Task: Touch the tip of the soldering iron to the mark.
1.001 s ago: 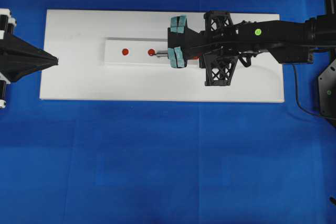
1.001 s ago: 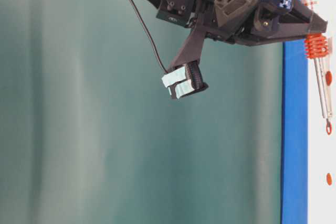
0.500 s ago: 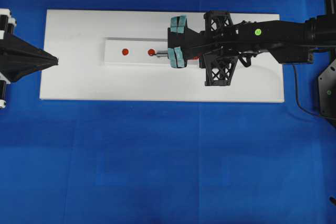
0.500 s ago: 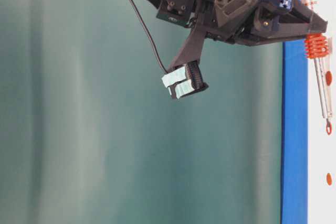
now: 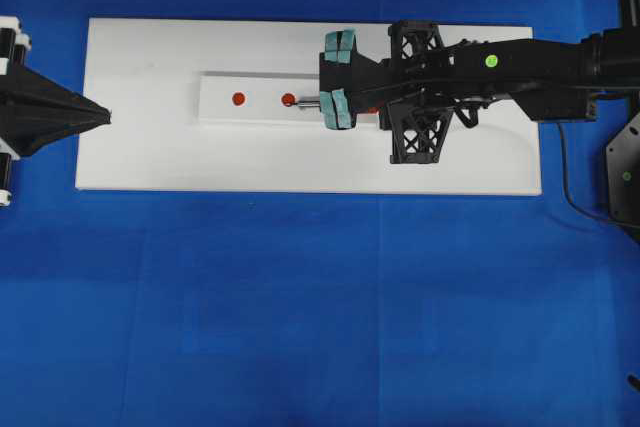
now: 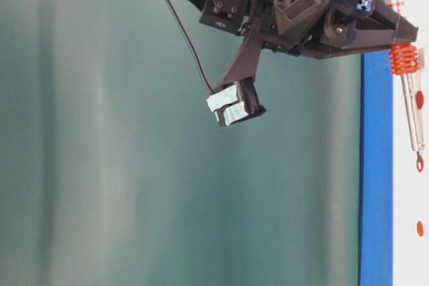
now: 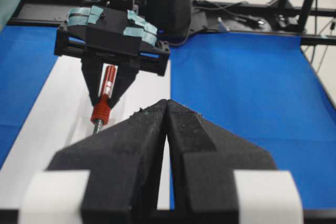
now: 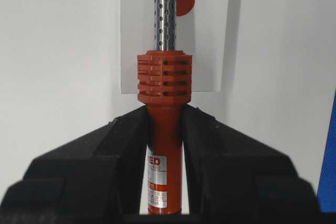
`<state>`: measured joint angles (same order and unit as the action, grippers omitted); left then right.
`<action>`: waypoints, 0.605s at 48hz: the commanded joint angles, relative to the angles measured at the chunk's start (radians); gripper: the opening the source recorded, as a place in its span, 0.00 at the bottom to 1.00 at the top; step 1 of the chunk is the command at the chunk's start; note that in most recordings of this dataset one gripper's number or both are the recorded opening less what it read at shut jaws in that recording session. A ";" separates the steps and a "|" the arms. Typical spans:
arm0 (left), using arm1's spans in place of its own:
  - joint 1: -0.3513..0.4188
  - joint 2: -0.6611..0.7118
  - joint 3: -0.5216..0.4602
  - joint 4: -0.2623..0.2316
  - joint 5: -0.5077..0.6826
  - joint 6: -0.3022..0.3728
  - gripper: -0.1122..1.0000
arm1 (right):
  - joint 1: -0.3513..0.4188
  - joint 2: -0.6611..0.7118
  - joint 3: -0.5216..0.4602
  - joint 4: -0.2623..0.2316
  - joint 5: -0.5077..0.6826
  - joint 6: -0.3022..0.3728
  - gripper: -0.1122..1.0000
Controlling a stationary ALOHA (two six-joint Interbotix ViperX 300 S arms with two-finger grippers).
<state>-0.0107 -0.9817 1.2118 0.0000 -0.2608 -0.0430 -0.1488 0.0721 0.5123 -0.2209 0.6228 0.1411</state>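
Right tool (image 8: 164, 145) clamped on red-orange-handled soldering iron (image 8: 164, 85), silver tip at a red round mark (image 5: 288, 99) on white board (image 5: 150, 147); left tool (image 7: 167, 124) closed, parked at board's left edge, blue counter (image 5: 320, 307) around.

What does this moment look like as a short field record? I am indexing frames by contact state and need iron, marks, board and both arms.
soldering iron: red-orange handle clamped in the right gripper, metal shaft pointing along the strip
tip: at the middle red mark, seen from overhead; actual contact cannot be confirmed
marks: three red dots on a raised white strip; the far-left one is untouched
board: white board on blue cloth
left gripper: jaws shut, empty, at the board's left edge, apart from the strip
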 commanded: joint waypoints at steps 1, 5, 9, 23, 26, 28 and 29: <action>-0.003 0.005 -0.011 0.002 -0.008 0.000 0.10 | 0.002 -0.014 -0.011 0.002 -0.005 0.000 0.16; -0.003 0.005 -0.011 0.002 -0.008 0.000 0.10 | 0.002 -0.014 -0.012 0.002 -0.003 0.000 0.16; -0.003 0.005 -0.011 0.002 -0.008 0.000 0.10 | 0.002 -0.017 -0.018 0.000 0.003 0.000 0.16; -0.003 0.003 -0.009 0.002 -0.005 0.000 0.10 | 0.002 -0.087 -0.051 0.002 0.044 0.000 0.16; -0.003 0.003 -0.011 0.002 -0.005 0.000 0.10 | 0.002 -0.115 -0.058 0.000 0.071 0.000 0.16; -0.003 0.003 -0.009 0.002 -0.005 0.000 0.10 | 0.002 -0.135 -0.067 0.000 0.087 0.002 0.16; -0.003 0.005 -0.009 0.002 -0.005 0.000 0.10 | 0.002 -0.144 -0.071 0.000 0.095 0.002 0.16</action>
<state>-0.0107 -0.9817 1.2118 0.0000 -0.2608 -0.0414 -0.1488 -0.0123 0.4771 -0.2209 0.6980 0.1427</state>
